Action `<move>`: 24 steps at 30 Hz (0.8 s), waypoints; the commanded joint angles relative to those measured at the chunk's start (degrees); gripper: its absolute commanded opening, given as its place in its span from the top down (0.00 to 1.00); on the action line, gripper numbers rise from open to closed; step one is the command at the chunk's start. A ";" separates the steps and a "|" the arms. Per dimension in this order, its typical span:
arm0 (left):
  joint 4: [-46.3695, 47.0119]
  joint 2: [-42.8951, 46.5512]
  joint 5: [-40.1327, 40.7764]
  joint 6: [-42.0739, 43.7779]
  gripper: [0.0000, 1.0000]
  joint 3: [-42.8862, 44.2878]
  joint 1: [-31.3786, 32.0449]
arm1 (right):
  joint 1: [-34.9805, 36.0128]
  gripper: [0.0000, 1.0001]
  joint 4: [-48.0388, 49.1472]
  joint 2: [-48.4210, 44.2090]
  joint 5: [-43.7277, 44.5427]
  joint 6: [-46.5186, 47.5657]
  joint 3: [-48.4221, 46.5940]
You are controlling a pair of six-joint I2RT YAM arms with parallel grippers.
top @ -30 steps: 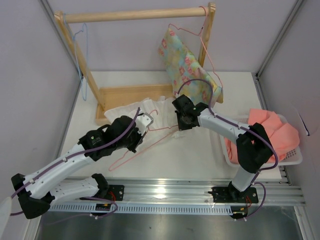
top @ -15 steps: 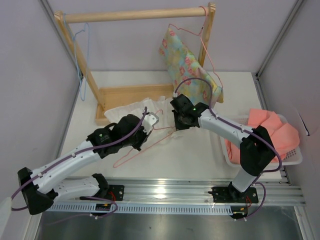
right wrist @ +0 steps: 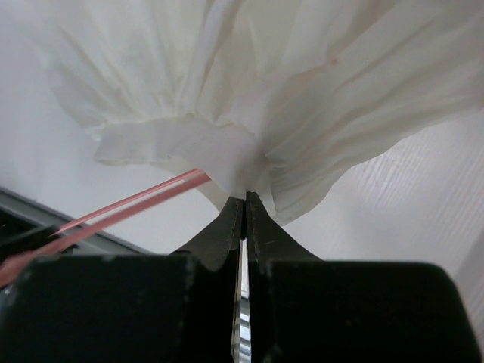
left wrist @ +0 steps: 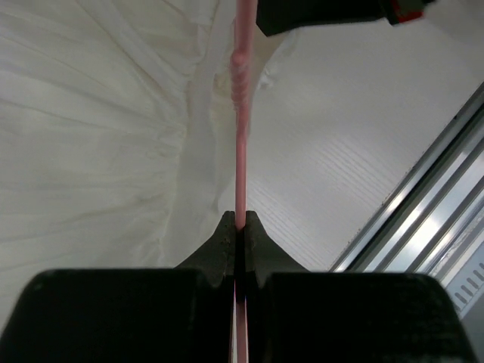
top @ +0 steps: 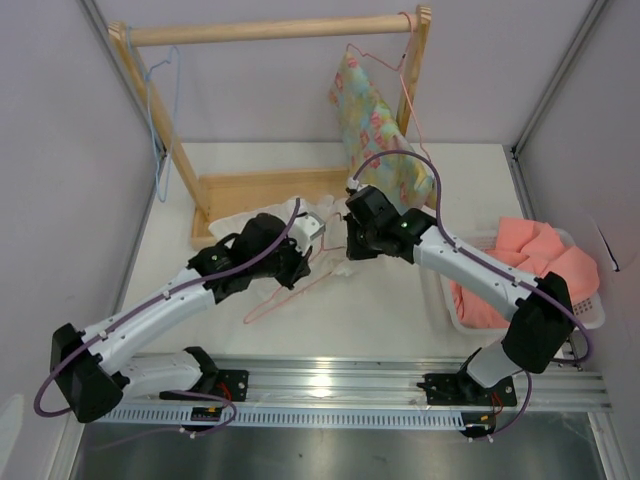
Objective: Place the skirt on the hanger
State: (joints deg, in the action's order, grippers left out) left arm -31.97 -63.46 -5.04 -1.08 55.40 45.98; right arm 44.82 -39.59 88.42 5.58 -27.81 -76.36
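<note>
The white pleated skirt [top: 238, 222] lies crumpled on the table in front of the wooden rack's base. My right gripper [top: 348, 247] is shut on a fold of the skirt [right wrist: 302, 91], which bunches up from the jaws [right wrist: 244, 197]. The thin pink hanger [top: 296, 291] is held slanted above the table. My left gripper [top: 316, 238] is shut on the hanger's wire [left wrist: 240, 113], which runs straight out from the jaws [left wrist: 240, 221] over the skirt [left wrist: 91, 136]. The two grippers sit close together. A stretch of the hanger [right wrist: 136, 203] passes just left of the right jaws.
A wooden rack [top: 270, 29] stands at the back, with a light blue hanger [top: 160, 120] at its left end. A floral garment [top: 385, 135] hangs at its right. A white basket [top: 590, 318] holds salmon-pink cloth [top: 545, 265] at the right. A metal rail [top: 400, 385] runs along the near edge.
My left arm has reached farther right and forward, carrying the hanger with it toward the right gripper. The right arm has shifted slightly. The floral garment has swung a little.
</note>
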 commanded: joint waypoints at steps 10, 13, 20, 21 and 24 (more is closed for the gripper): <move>12.80 -9.04 -22.29 0.64 1.00 -0.29 -5.89 | 6.51 1.00 -1.01 -6.95 0.21 -4.27 -0.11; 15.09 -11.59 -26.85 0.29 1.00 -0.99 -7.73 | 6.86 1.00 1.44 -7.30 2.05 -2.43 3.75; 15.01 -17.39 -32.92 0.90 1.00 0.85 -10.90 | 4.06 0.97 12.15 -9.57 3.82 6.53 14.65; 14.48 -19.31 -34.50 0.91 1.00 1.20 -11.86 | 3.79 0.89 14.09 -10.19 3.47 7.41 16.92; 12.37 -23.70 -36.97 3.10 1.00 3.40 -13.45 | 1.68 0.78 21.21 -12.39 1.46 10.58 20.10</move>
State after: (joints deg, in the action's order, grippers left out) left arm -20.34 -83.88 -35.97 -0.36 55.31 34.48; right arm 48.14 -28.18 79.83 8.69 -22.28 -58.08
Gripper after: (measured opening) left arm 0.037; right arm 0.184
